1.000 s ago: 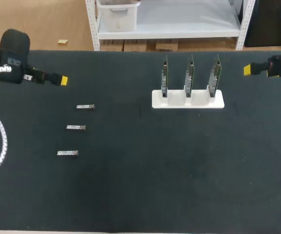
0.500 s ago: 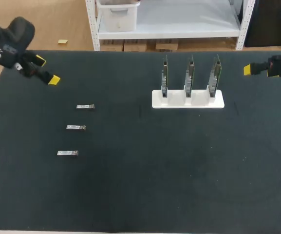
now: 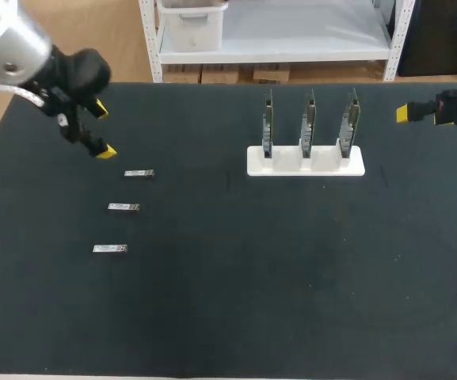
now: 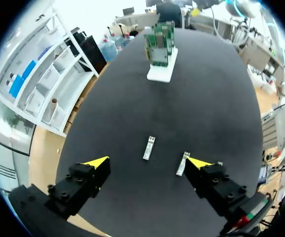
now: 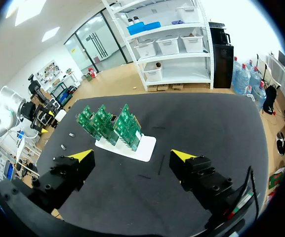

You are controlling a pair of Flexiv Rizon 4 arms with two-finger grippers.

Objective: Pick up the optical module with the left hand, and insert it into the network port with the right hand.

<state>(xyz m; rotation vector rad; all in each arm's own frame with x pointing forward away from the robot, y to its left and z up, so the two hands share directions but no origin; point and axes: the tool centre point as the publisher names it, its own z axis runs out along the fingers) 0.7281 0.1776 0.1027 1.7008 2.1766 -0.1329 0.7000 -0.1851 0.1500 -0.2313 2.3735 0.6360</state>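
Hovering at upper left, the left gripper [image 3: 104, 130] gapes empty just beside the nearest optical module [image 3: 139, 173]. The right gripper [image 3: 403, 113], upper right, stands spread and empty too.

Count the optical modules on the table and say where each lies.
3, in a slanted row on the table, left side: far module beside the left pincer; middle module; near module. None seems hidden.

Left arm [image 3: 6, 43]: silver, comes in from the far left, black wrist tilted down.
Left gripper [image 3: 102, 130]: yellow-tipped fingers spread wide.
Right gripper [image 3: 403, 113]: at the far right edge, yellow-tipped fingers apart.
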